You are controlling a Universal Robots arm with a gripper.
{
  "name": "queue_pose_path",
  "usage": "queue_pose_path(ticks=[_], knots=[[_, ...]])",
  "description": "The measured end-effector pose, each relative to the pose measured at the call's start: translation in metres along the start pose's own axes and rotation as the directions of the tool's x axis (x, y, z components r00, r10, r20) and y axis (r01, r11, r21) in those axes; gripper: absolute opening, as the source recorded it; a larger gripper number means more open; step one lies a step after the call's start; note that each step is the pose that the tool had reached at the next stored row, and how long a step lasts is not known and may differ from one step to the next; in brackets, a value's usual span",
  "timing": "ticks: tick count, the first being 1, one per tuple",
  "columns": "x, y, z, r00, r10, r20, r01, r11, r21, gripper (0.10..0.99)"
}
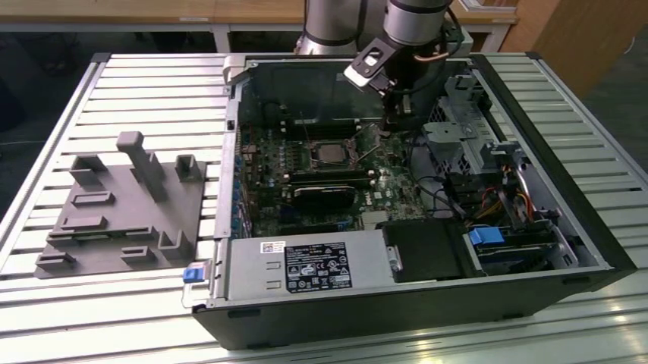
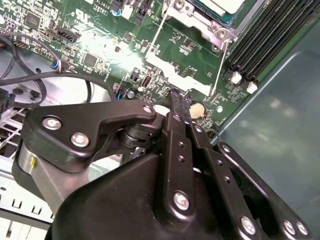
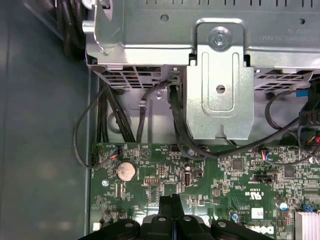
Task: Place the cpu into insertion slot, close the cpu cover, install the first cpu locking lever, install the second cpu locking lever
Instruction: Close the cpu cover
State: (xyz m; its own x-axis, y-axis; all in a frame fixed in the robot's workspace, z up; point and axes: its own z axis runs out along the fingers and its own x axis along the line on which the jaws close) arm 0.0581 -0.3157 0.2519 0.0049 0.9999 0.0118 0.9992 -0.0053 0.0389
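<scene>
Second wrist view: I see the gripper (image 2: 180, 101) pinched fully together, holding nothing, its tip just over the green motherboard (image 2: 95, 42). The cpu (image 2: 225, 4) lies in the insertion slot (image 1: 329, 154) mid-board, near the gripper but apart from it.

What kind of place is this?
Probably a robotics lab or test bench: an opened desktop PC case lies on a slatted metal table, a grey fixture tray beside it, and the robot arm reaches into the case.
</scene>
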Motion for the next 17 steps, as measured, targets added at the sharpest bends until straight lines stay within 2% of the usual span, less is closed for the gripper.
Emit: queue_pose_path(ticks=[7, 10, 17], knots=[[0.0002, 0.0010, 0.0073, 1.0000, 0.000, 0.0000, 0.000, 1.0000, 0.003, 0.122], [0.0002, 0.0005, 0.0077, 1.0000, 0.000, 0.0001, 0.000, 1.0000, 0.003, 0.122], [0.0001, -0.0074, 0.0076, 1.0000, 0.000, 0.0001, 0.000, 1.0000, 0.003, 0.122]])
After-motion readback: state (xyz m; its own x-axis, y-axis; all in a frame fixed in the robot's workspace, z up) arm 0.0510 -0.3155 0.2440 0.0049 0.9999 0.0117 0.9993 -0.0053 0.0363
